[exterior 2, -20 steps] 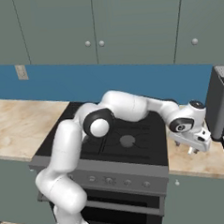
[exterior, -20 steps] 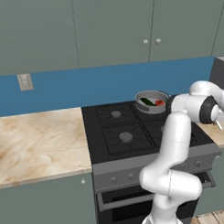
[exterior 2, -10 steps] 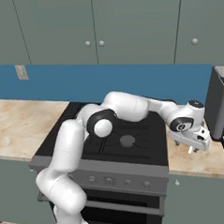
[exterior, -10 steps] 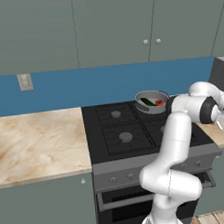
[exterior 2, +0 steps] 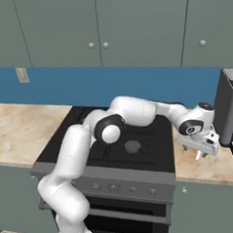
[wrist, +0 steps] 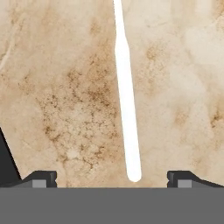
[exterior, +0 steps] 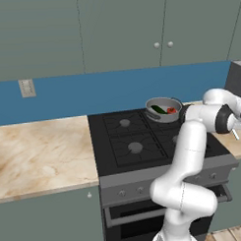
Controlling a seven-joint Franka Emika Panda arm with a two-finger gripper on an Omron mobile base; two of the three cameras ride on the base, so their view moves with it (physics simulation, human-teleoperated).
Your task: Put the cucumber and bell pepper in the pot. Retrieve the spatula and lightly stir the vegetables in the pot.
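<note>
Spatula (wrist: 127, 109) is lying flat on marbled surface (wrist: 65, 87), slim plain white handle w/ rounded end pointing between the wide-open jaws of gripper (wrist: 112, 177)

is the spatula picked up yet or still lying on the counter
Lying on the counter. In the hand view the spatula rests flat on the marble counter, between the open gripper fingertips, neither touching it.

No text, label, brand, number or sign can be read on anything here.
</note>
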